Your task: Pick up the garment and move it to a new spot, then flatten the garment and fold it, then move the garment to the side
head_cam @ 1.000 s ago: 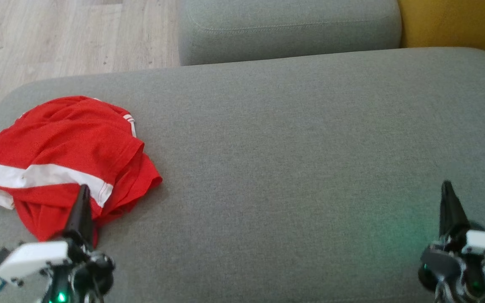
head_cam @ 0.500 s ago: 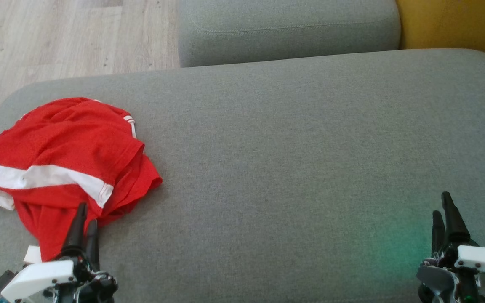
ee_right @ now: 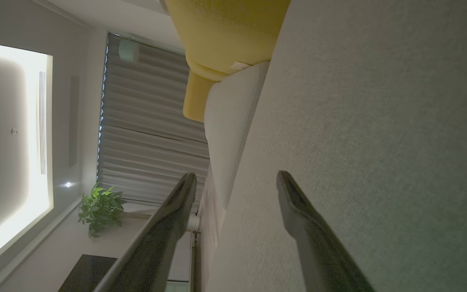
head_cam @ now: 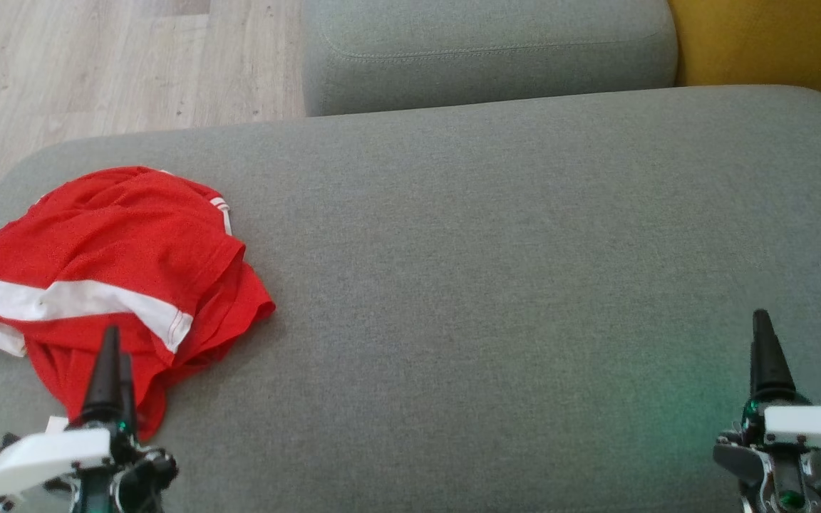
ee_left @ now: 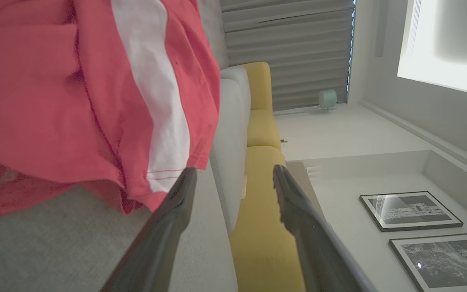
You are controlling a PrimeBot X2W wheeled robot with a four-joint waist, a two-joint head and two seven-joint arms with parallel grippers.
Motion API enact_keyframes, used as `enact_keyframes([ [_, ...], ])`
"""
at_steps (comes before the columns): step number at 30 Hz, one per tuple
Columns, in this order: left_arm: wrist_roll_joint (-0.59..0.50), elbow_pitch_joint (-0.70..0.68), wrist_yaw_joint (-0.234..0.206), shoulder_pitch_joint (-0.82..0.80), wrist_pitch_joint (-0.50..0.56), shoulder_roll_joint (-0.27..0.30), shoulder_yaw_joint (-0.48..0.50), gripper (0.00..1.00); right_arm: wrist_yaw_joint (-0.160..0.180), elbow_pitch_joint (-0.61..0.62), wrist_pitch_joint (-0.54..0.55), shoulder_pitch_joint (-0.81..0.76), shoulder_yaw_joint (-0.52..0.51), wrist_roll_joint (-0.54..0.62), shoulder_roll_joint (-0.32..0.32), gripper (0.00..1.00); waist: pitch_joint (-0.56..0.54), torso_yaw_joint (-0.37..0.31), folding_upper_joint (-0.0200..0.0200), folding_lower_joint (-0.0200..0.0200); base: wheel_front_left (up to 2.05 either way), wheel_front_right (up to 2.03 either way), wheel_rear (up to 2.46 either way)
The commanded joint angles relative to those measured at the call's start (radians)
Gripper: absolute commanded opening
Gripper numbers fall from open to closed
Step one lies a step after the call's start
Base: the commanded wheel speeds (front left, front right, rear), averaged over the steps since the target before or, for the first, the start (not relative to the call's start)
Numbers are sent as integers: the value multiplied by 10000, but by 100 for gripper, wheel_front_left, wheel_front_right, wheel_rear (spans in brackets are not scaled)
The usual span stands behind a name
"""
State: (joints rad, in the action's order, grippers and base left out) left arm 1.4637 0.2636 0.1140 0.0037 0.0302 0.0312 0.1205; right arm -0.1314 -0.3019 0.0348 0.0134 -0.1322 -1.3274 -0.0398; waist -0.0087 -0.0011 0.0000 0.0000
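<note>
The garment (head_cam: pixel 111 242) lies crumpled at the left end of the grey seat cushion (head_cam: pixel 489 249). It is red mesh with a white band and a bit of striped trim, and no print shows. My left gripper (head_cam: pixel 115 349) hovers at its near edge, open, with nothing between its fingers. In the left wrist view the red and white cloth (ee_left: pixel 55 101) hangs just beyond the left finger (ee_left: pixel 176 211) of the left gripper (ee_left: pixel 233 170). My right gripper (head_cam: pixel 761 320) is far to the right over bare cushion, open (ee_right: pixel 235 174) and holding nothing.
A second grey cushion (head_cam: pixel 489 50) sits behind the seat, with a yellow cushion (head_cam: pixel 774 43) at the back right. Wooden floor (head_cam: pixel 97 64) lies past the seat's rounded left edge. The grey seat stretches wide from the garment to my right gripper.
My left gripper has slid left along the garment's near edge. Both grippers' fingers have parted. The right gripper dipped and came back up. The garment has not moved.
</note>
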Motion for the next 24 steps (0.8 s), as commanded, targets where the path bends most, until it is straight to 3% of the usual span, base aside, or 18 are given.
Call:
enact_keyframes([
  [1, -247, -489, -15, -599, -101, 109, 241, 100, 2, 472, -123, 661, 7, 409, -56, 100, 1, 3, 0, 0, 0, 0, 0],
  [11, -1446, -1451, -383, -651, -394, 117, 182, 100, 2, 1282, -419, 793, 228, 2713, -61, 100, -10, 29, 0, 0, 0, 0, 0],
  [24, -3822, -2309, -782, -409, -774, 128, -704, 100, 3, 1871, -802, 646, 924, 5308, -68, 100, -28, -48, 0, 0, 0, 0, 0],
])
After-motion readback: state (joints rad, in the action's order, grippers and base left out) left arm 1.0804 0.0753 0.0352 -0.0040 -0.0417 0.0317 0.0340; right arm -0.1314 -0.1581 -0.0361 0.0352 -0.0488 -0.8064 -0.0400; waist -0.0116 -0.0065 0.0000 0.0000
